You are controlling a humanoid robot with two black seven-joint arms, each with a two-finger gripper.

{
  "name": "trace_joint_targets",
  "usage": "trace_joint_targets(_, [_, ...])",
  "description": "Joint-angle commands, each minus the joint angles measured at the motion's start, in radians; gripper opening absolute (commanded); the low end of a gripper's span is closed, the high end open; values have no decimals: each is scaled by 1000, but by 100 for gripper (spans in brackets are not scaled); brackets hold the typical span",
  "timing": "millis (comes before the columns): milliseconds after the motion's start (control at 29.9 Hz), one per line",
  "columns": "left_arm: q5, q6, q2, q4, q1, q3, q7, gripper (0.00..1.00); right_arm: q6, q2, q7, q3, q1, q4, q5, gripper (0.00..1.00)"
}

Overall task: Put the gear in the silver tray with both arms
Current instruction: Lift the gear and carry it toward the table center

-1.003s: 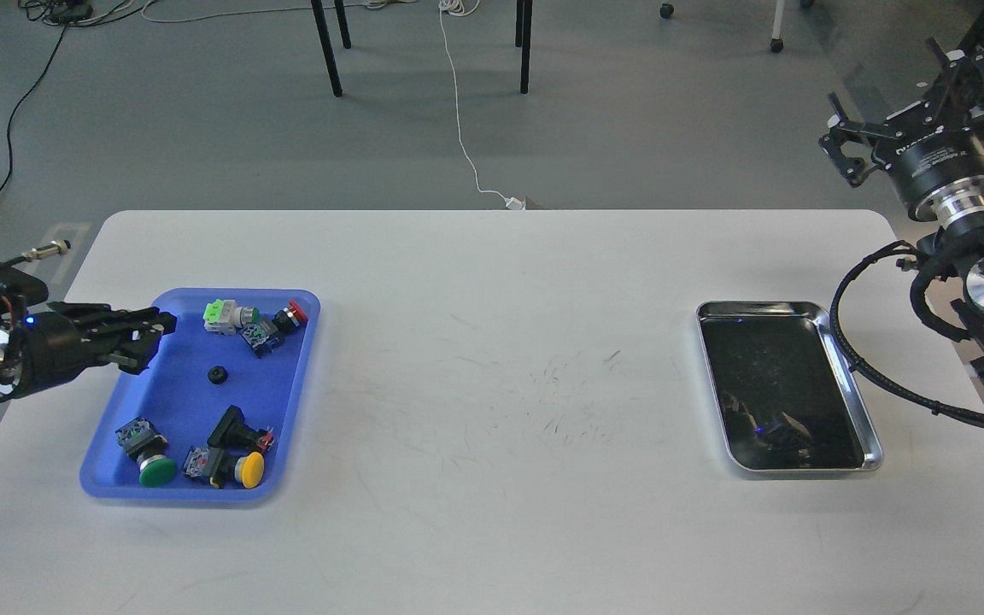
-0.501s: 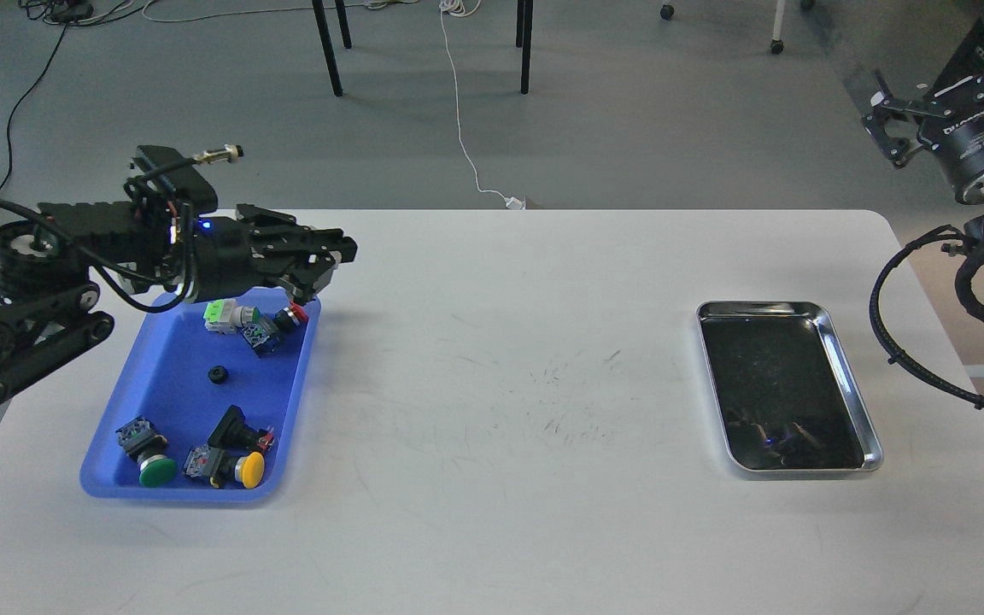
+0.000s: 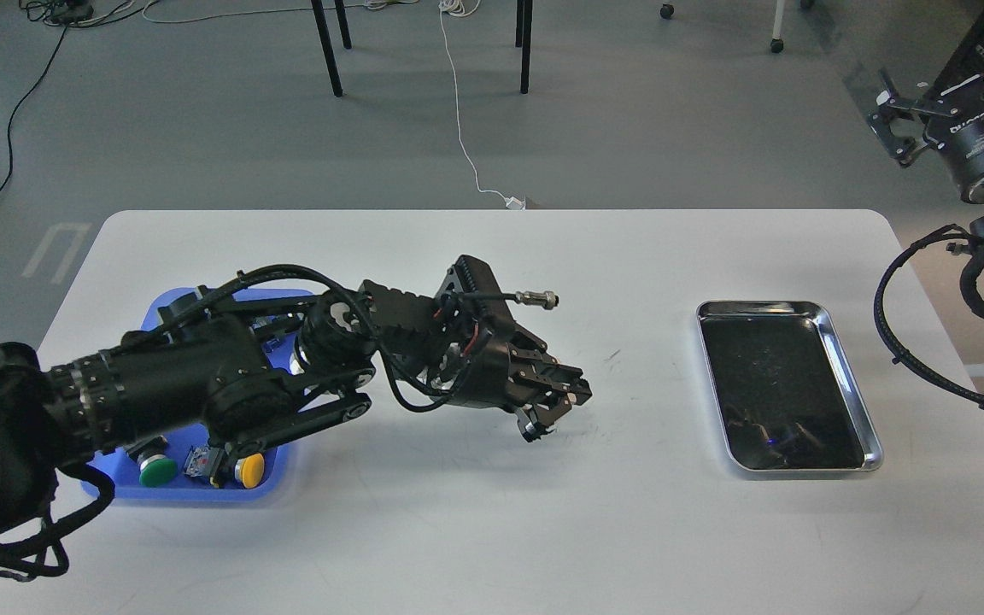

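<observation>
The silver tray [image 3: 852, 377] lies empty at the right of the white table, its dark bottom mirroring the arm above. My left arm reaches across the blue tray [image 3: 169, 304] to the table's middle. Its gripper [image 3: 555, 408] points down and right, low over the bare table and well left of the silver tray. Its fingers are close together and I cannot tell whether they hold anything. The gear is hidden: the arm covers the part of the blue tray where it lay. My right gripper [image 3: 895, 125] is raised beyond the table's far right corner, fingers spread and empty.
A green push button [image 3: 156, 471] and a yellow one [image 3: 250, 468] show at the blue tray's near end. Black cable loops [image 3: 889, 342] hang off the right arm beside the silver tray. Chair legs and cables are on the floor behind the table.
My left arm has swung from the blue tray's left side, over its far end, out to the table's middle. The right gripper has risen and drawn back to the right.
</observation>
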State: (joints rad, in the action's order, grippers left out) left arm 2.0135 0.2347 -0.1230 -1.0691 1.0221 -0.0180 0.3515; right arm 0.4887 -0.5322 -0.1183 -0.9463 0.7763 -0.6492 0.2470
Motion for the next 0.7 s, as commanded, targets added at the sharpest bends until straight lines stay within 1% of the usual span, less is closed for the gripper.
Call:
trace_joint_targets(0, [4,0,106,118,-5,19,-12,17,0,0,0,-2,3,0,0,100])
trace_joint_targets(67, [5,0,123,144,-7,21,-11,17,0,0,0,-2,6,0,0,100])
trace_joint_targets(234, [4,0,123,146,-10,23,-12,20,0,-2,0,0,9,0,0,100])
trace_joint_targets(568, [2,0,123,147,-11,23,-14,42,0,3,0,1,23,0,0,100])
trace_joint_targets(669, [-5,-3,103,144,-10,7,-12,53,0,-2,0,1,29,0,-2,100])
